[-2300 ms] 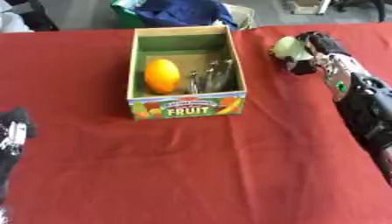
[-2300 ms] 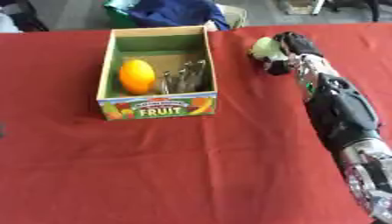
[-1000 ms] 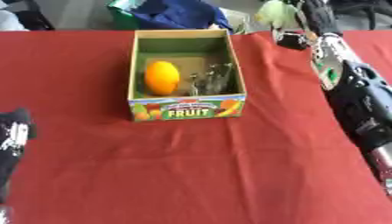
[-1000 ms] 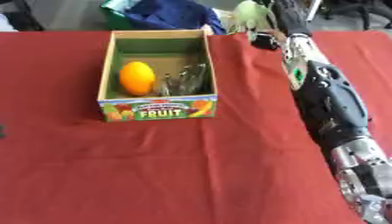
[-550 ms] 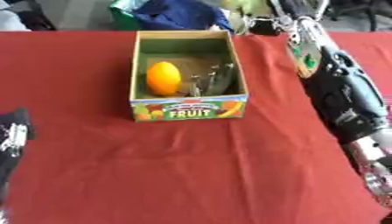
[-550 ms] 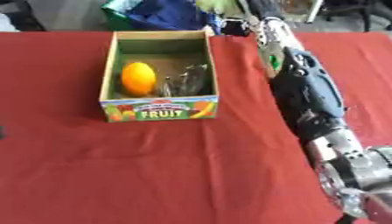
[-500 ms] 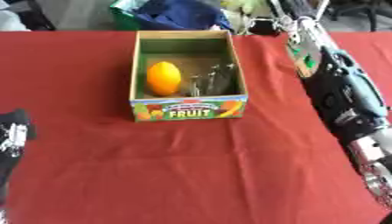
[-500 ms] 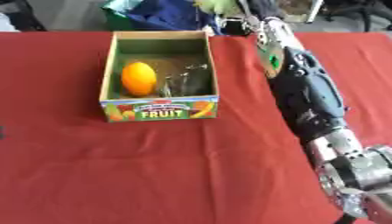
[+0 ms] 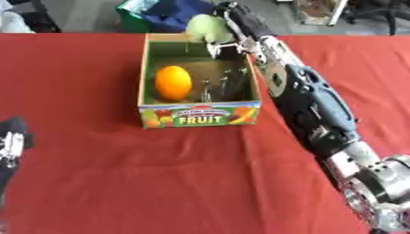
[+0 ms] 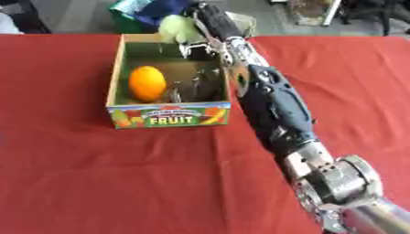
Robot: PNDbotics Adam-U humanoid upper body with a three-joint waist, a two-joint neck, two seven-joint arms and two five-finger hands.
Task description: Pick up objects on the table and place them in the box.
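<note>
Left eye view, right robot hand (image 9: pixel 228 25) grasping pale green object (image 9: pixel 205 28) above box (image 9: pixel 200 116) far end, left robot hand (image 9: pixel 11 142) unclear

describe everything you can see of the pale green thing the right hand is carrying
The pale green object is rounded and smooth-looking, light yellowish green, blurred so no detail shows. The right hand holds it with fingers curled round its right side, up above the far wall of the fruit box, over the back right part. It does not touch the box, nor the orange or the metal pieces inside.
</note>
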